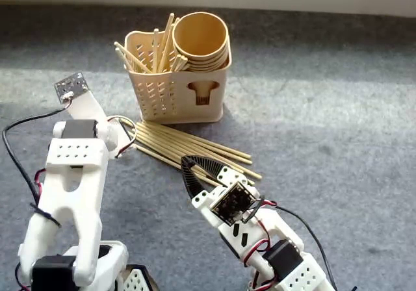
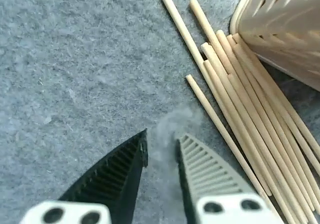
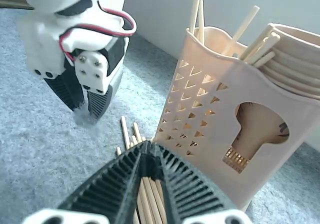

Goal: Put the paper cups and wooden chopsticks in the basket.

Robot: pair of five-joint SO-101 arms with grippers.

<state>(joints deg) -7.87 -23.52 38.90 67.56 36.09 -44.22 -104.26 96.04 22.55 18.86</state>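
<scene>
The basket [image 1: 175,99] stood on the grey carpet [image 1: 338,128]. The paper cups [image 1: 201,37] were nested in a single stack inside it, on the side away from the left arm, so the cup half of the task looked done. A handful of upright chopsticks [image 1: 156,47] leaned in the basket beside that stack, fanned against the rim. The loose chopsticks [image 1: 195,148] lay in a flat bundle on the carpet just in front of the basket, running slantwise from its near wall toward the right arm; these appeared to be what was left to load. The right gripper [image 3: 150,148] was well above that bundle in front of the basket. Its black fingers were drawn together with nothing between them. The left gripper [image 2: 161,143] hung low over bare carpet just beside the bundle's ends, near the basket's front corner, with its fingers a little apart and holding nothing. What that placement was meant for, whether to steady the stick ends, to wait clear of the lift or something else, I could not tell.
</scene>
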